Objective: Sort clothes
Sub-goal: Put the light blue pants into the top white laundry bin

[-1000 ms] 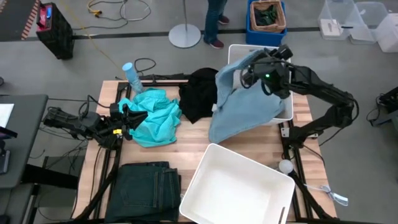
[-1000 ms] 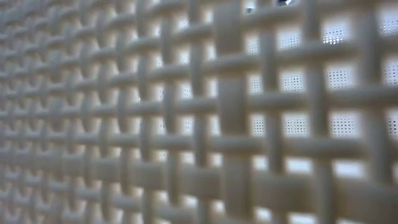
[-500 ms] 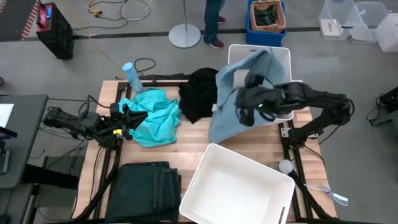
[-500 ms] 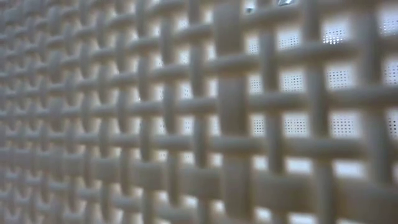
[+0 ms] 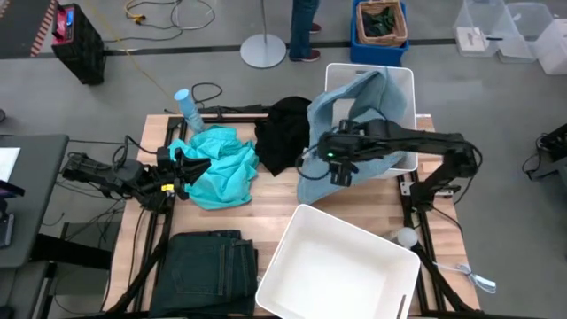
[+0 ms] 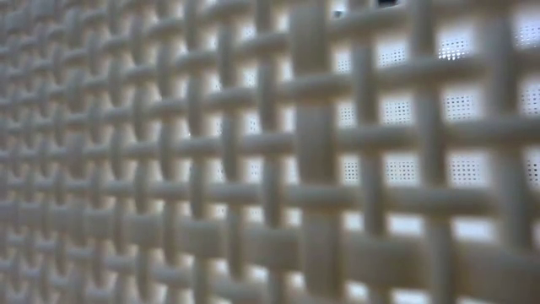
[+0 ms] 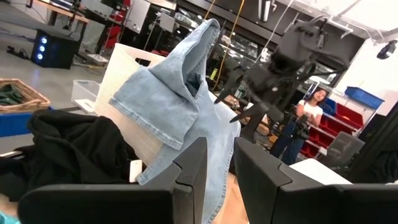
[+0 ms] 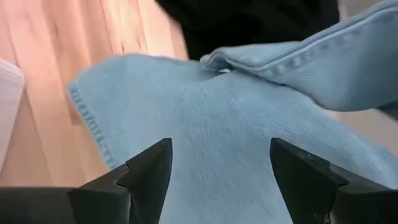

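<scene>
The pale blue denim piece (image 5: 332,120) hangs over the rim of the far white bin (image 5: 403,80), with its lower end on the table. My right gripper (image 5: 337,167) is open, well above that lower end (image 8: 217,124). My left gripper (image 5: 190,166) waits at the table's left beside the turquoise top (image 5: 226,168), its fingers (image 7: 193,165) a narrow gap apart and empty. The black top (image 5: 283,133) lies in a heap at the far middle. The dark jeans (image 5: 208,270) lie folded at the near left.
A large white bin (image 5: 301,217) stands at the near right, and its lattice wall (image 6: 270,152) fills the low view. A pale blue bottle (image 5: 188,108) stands at the far left. A person's legs (image 5: 306,27) show on the floor beyond the table.
My right gripper has gone from above the far bin toward the table's left and near edges and down, to above the denim piece's lower end. The denim piece stays draped over the bin's rim.
</scene>
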You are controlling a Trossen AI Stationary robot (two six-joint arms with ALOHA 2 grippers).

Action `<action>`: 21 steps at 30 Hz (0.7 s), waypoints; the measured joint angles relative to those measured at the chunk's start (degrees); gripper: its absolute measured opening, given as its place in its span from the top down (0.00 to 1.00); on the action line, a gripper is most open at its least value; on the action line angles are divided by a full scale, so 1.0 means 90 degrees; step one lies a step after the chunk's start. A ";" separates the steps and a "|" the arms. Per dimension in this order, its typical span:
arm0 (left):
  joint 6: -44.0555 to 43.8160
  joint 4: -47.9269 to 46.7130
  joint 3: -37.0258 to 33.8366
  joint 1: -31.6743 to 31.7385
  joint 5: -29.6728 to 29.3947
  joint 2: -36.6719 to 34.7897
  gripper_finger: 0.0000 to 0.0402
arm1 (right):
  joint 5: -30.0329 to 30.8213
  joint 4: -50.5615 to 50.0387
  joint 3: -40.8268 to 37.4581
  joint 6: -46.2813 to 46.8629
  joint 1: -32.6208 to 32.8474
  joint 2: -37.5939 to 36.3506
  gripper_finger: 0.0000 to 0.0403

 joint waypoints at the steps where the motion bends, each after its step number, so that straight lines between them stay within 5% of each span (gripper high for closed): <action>1: 0.0000 -0.0001 0.0001 0.0002 0.0000 -0.0001 0.81 | -0.0118 -0.0061 0.0000 0.0006 -0.0062 0.0084 0.29; 10: 0.0002 0.0003 0.0000 0.0002 0.0000 0.0000 0.81 | -0.0750 -0.0224 0.0000 -0.0002 -0.0295 0.0559 0.41; 21: 0.0006 -0.0003 0.0000 0.0002 0.0000 -0.0002 0.81 | -0.0779 -0.0334 0.0002 0.0109 -0.0292 0.0369 0.96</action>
